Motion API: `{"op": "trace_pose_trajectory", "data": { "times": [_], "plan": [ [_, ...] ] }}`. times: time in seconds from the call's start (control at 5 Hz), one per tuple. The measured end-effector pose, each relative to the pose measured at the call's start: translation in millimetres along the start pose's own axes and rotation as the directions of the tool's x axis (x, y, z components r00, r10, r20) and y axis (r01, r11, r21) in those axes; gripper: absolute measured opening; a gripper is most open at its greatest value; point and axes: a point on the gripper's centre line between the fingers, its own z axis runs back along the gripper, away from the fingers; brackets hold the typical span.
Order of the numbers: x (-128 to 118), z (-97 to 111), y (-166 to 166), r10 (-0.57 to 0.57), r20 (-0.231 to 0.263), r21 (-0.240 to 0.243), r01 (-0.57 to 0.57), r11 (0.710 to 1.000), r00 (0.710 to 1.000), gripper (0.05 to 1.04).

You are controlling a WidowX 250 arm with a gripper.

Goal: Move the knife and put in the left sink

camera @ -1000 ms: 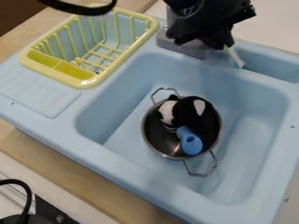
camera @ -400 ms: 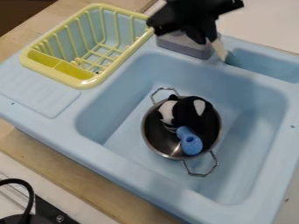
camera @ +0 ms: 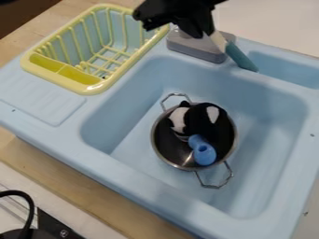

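The end effector [camera: 205, 33] is hanging near 12 o'clock, apparently pinching the knife [camera: 240, 56] by its pale handle, the blade pointing toward 5 o'clock by the small basin [camera: 283, 67]. Placing it well is requiring lift over the gray block [camera: 196, 47], then carrying left toward the yellow dish rack. The pot, its 2 handles, the stuffed toy [camera: 200, 120] and blue toy [camera: 203, 152] are crowding the middle.
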Motion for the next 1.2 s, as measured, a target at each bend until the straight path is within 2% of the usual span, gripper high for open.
{"op": "trace_pose_trajectory", "data": {
  "times": [0.2, 0.4, 0.6, 1.0, 1.2],
  "plan": [
    [-2.4, 19.0, 6.7, 0.012, 0.039, -0.015, -0.012, 1.0, 0.999, 0.055],
    [-7.3, 35.9, 9.9, 0.008, 0.055, -0.046, -0.006, 0.999, 0.998, 0.055],
    [-7.2, 55.3, 14.0, 0.013, 0.083, -0.055, -0.009, 0.998, 0.996, 0.055],
    [-7.1, 65.3, 23.4, 0.05, 0.077, -0.021, -0.049, 0.999, 0.996, 0.055],
    [-0.3, 74.6, 28.9, 0.088, 0.093, 0.047, -0.093, 0.995, 0.992, 0.055]
  ]
}}
